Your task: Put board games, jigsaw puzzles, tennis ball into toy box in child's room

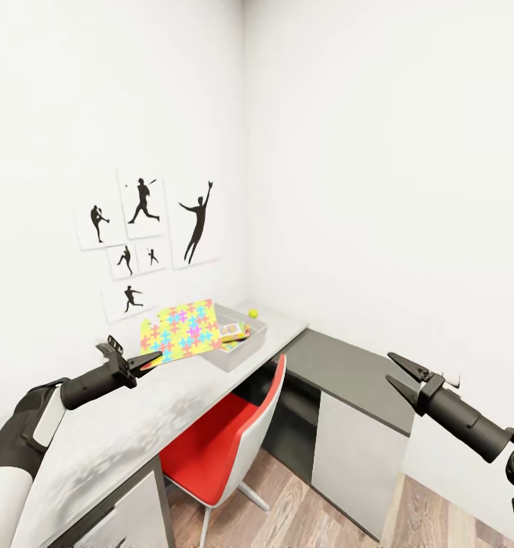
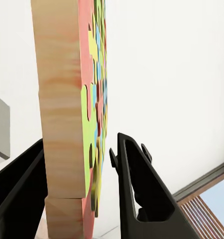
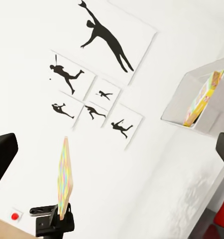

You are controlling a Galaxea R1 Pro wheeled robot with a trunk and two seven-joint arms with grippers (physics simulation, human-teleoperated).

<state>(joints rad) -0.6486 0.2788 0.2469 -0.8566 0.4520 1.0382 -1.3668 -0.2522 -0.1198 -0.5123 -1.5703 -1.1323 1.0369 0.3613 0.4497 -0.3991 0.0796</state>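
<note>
My left gripper is shut on the near corner of a jigsaw puzzle, a flat square in yellow, pink, green and blue, held tilted above the white table. In the left wrist view the jigsaw puzzle's wooden edge sits between the black fingers. Just beyond it stands the grey toy box with a board game lying inside. The tennis ball rests on the table behind the box. My right gripper hangs open and empty over the dark grey unit. The right wrist view shows the jigsaw puzzle edge-on and the toy box.
A red and white chair is tucked under the table. A lower dark grey-topped unit adjoins the table at the right along the wall. Black baseball-player pictures hang on the left wall. Wood-plank floor shows below.
</note>
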